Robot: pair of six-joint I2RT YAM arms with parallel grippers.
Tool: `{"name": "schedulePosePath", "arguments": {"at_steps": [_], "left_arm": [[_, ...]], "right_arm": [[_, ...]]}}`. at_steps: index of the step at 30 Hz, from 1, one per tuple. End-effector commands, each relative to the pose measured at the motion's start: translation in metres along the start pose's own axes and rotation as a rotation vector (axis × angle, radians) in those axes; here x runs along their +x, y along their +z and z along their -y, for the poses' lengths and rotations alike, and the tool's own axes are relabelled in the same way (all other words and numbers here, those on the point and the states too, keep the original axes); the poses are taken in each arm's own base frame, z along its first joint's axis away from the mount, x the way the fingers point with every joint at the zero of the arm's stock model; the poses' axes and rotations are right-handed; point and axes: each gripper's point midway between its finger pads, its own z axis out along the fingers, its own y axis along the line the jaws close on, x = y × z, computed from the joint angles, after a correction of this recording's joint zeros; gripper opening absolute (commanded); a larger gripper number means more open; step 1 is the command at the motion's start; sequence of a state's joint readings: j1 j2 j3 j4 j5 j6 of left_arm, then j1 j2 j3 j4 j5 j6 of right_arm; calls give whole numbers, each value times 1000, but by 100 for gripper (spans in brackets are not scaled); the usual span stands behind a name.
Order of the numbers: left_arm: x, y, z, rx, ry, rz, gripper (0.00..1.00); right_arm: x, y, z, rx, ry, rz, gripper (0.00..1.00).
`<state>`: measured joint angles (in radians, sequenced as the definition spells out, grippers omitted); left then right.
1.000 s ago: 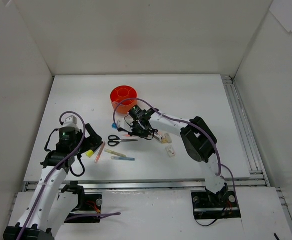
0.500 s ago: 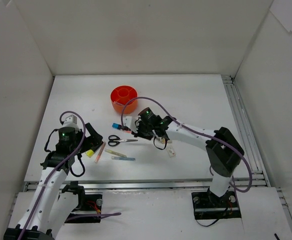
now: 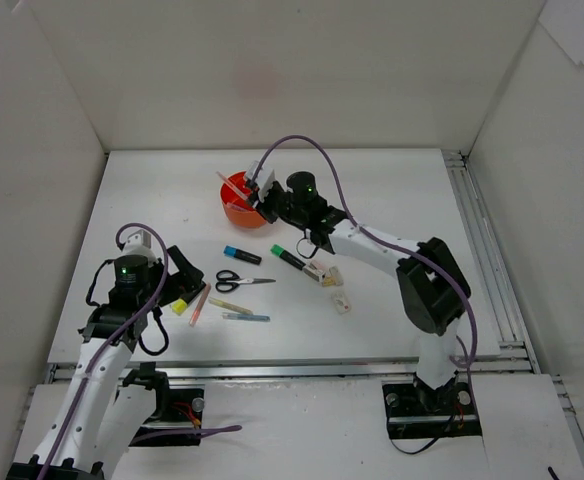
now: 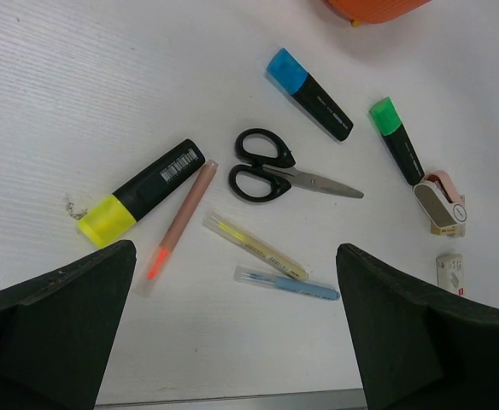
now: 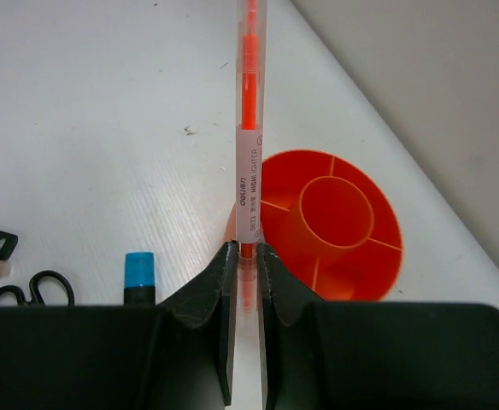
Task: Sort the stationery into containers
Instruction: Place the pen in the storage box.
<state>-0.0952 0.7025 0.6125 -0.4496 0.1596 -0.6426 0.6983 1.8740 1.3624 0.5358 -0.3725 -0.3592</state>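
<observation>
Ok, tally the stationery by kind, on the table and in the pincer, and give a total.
Chunky black-bodied highlighters (yellow, blue, green caps): 3
Thin clear plastic pens (pink, yellow, blue lying loose; orange pen in the right pincer): 4
Black-handled metal scissors: 1
Small white or beige eraser-like pieces: 2
Small white-and-pink tape dispenser: 1
Total: 11

White links (image 3: 372,255) meet black joints (image 3: 427,287), trailing purple cables (image 3: 302,143) (green lights (image 3: 309,183) glow).
</observation>
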Motion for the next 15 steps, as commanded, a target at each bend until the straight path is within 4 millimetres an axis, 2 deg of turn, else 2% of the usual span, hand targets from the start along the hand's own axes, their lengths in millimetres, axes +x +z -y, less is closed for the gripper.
{"name": "schedulePosePath", "arguments": {"at_steps": [1,4,7,15], "left_arm": [[-25,-13,11,6,-19,69,99],[-22,-16,8,7,-40,77,99],[-23,-20,6,1,-49,101,100],[-22,-22,4,-21,-44,93,99]], "right_arm": [[-55,15,12,-56,-16,215,0],[-60,28,21,-67,-15,247,0],[-54,38,22,-72,-24,243,0],[-22,57,22,-125,-53,217,0]]}}
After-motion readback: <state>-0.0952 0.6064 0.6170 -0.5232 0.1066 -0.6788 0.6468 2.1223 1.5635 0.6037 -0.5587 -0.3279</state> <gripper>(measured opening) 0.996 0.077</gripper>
